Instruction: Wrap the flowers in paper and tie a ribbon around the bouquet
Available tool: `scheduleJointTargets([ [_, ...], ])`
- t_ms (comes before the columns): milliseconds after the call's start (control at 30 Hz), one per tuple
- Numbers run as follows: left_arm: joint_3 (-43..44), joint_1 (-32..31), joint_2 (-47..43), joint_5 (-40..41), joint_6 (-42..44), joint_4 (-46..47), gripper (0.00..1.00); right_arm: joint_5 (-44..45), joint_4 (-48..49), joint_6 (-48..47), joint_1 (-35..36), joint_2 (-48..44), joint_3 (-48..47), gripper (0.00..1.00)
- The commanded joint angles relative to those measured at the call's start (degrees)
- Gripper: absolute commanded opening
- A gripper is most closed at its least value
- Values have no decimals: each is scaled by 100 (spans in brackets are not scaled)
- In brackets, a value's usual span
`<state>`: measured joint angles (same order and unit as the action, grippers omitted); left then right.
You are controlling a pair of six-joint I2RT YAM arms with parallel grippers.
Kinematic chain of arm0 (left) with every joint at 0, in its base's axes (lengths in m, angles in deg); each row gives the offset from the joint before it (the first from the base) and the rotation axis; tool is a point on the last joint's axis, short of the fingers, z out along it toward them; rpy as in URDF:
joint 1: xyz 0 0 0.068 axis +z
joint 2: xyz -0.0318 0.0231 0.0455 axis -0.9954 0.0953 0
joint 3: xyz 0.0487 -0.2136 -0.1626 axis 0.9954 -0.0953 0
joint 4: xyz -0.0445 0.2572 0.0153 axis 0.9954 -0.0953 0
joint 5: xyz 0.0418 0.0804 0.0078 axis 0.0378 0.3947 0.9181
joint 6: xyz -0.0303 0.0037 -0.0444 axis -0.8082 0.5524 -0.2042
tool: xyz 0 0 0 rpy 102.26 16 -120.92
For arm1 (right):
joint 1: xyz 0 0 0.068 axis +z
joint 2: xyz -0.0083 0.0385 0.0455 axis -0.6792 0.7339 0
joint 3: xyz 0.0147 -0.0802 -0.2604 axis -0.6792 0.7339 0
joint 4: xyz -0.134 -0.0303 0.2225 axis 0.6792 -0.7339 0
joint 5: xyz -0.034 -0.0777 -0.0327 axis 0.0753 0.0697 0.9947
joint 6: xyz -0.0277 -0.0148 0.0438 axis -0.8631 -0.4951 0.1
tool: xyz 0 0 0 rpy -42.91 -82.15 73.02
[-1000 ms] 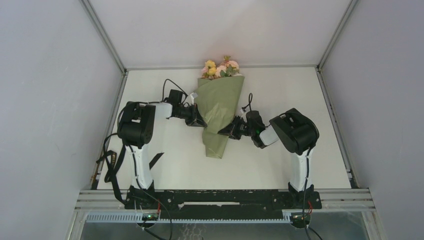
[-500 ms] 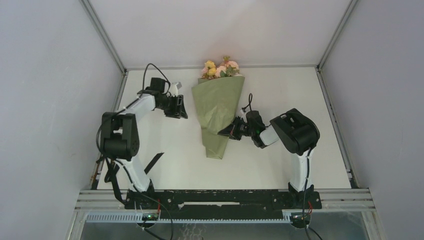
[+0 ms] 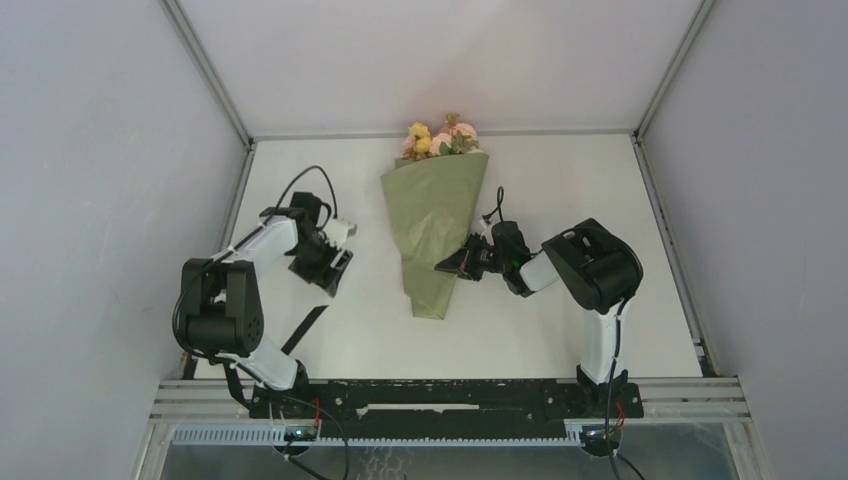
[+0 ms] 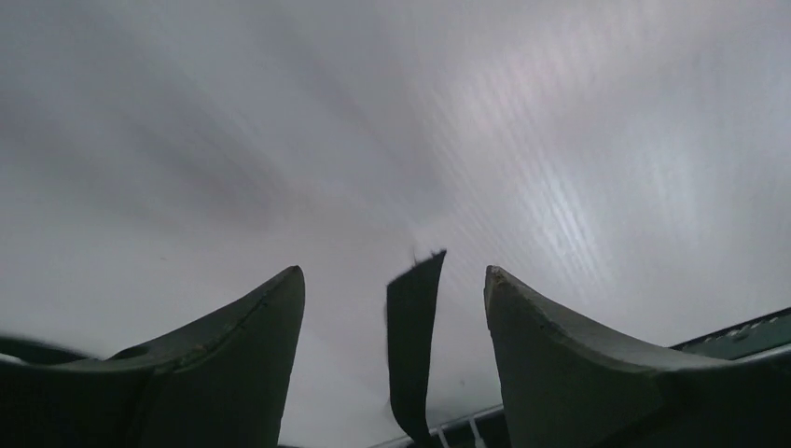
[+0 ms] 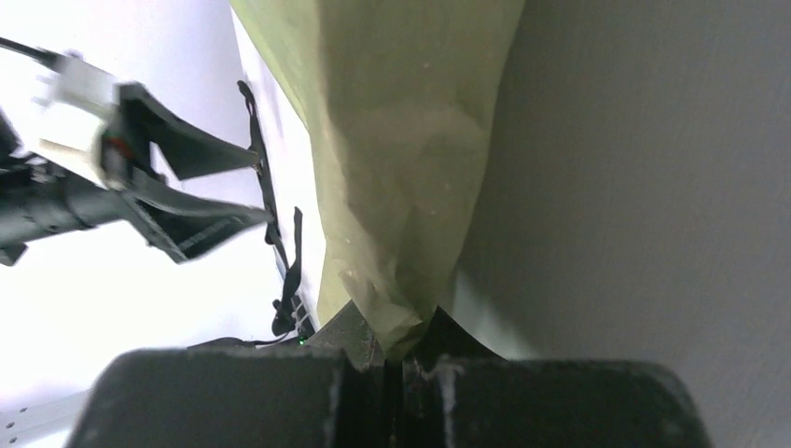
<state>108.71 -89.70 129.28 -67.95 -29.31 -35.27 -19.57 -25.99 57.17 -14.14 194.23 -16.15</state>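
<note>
The bouquet lies in the middle of the table, an olive-green paper (image 3: pixel 436 225) cone with the pink and yellow flowers (image 3: pixel 440 138) sticking out at its far end. My right gripper (image 3: pixel 449 266) is shut on the cone's right edge low down; in the right wrist view the paper (image 5: pixel 401 140) is pinched at the right gripper (image 5: pixel 401 353). My left gripper (image 3: pixel 328 270) stands open to the left of the cone, apart from it. The black ribbon (image 3: pixel 305 328) lies on the table near the left arm. Its end (image 4: pixel 415 336) shows ahead between the open left gripper (image 4: pixel 393 273) fingers, untouched.
Grey walls close the table (image 3: pixel 560 180) in on the left, back and right. A black rail (image 3: pixel 430 395) runs along the near edge with both arm bases on it. Black cables (image 3: pixel 215 330) hang by the left base.
My left gripper has let go of the cone's left edge, opened and swung back to the left. The right gripper has closed fully on the paper and stayed put.
</note>
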Motion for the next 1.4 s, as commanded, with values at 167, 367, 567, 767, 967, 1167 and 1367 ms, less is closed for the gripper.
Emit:
scheduleJointTargets([
  [167, -1472, 12, -432, 811, 1224, -465, 82, -1, 7, -239, 132, -485, 17, 0],
  [367, -1961, -322, -168, 1416, 1105, 71, 77, -37, 47, -202, 144, -498, 13, 0],
  [567, -1829, -378, -84, 1172, 943, 247, 2, -34, -36, -157, 138, -676, 13, 0],
  [767, -1079, -523, -1101, 111, 866, -43, 0, -206, -56, 57, 13, -847, -72, 0],
  [967, 261, -2148, -1287, -789, 972, -998, 0, -375, -517, 83, -118, -1062, -566, 0],
  [1167, 1822, -4563, -1247, -1070, 1657, -1930, 0, -440, -1400, -178, -346, -1365, -1134, 0],
  [1367, 3282, -6471, -311, -537, 2005, -2334, 0, -446, -2249, -611, -497, -1621, -1581, 0],
])
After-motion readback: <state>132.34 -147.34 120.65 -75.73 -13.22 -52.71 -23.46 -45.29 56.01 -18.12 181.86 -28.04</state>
